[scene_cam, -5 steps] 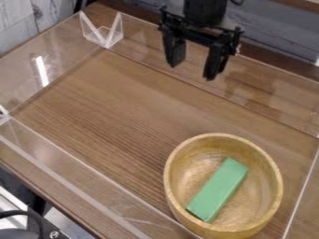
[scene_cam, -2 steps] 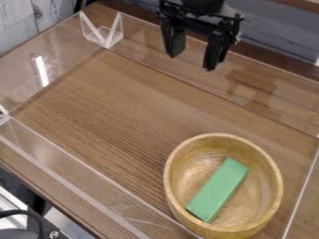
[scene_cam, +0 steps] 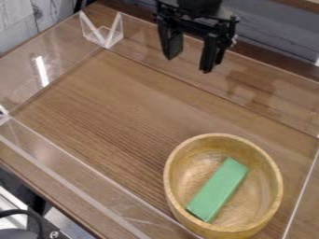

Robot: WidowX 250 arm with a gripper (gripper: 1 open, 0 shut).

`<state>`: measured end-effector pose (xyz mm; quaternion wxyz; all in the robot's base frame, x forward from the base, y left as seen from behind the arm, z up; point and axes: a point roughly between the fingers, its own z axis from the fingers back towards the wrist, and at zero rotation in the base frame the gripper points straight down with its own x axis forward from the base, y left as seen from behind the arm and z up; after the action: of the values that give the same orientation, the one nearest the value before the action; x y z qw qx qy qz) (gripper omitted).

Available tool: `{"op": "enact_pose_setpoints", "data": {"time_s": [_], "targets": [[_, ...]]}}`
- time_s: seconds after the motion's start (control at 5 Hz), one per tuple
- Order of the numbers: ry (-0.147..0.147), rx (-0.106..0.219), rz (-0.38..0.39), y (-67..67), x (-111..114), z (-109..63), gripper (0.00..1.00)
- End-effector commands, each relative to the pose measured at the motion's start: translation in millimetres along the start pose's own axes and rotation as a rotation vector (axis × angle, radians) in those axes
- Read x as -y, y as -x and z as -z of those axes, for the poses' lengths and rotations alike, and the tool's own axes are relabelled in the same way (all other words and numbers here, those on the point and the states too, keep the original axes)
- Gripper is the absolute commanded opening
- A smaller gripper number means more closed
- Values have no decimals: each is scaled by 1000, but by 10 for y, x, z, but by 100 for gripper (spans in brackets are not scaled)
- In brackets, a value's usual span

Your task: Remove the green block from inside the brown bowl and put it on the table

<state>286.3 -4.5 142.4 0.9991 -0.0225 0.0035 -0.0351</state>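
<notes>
Shifted slightly at the far edge: the hand [scene_cam: 196, 58], wide open. Green block [scene_cam: 218, 192] lies flat inside the brown bowl [scene_cam: 174, 177]; the hand should descend inside the thick rim and grip across the block's narrow width. Clear stand [scene_cam: 103, 34] well apart.

The single view looks steeply down from above one side of the table [scene_cam: 106, 117]; it faces across the top, near enough to crop its edges.
</notes>
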Motion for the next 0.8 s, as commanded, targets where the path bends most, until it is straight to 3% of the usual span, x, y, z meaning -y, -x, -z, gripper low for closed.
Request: {"op": "enact_pose_setpoints", "data": {"time_s": [0.0,0.6], "targets": [[-3,57,-3,-14,-5,-142,100],[-7,60,-6,-52,26,-88,100]]}}
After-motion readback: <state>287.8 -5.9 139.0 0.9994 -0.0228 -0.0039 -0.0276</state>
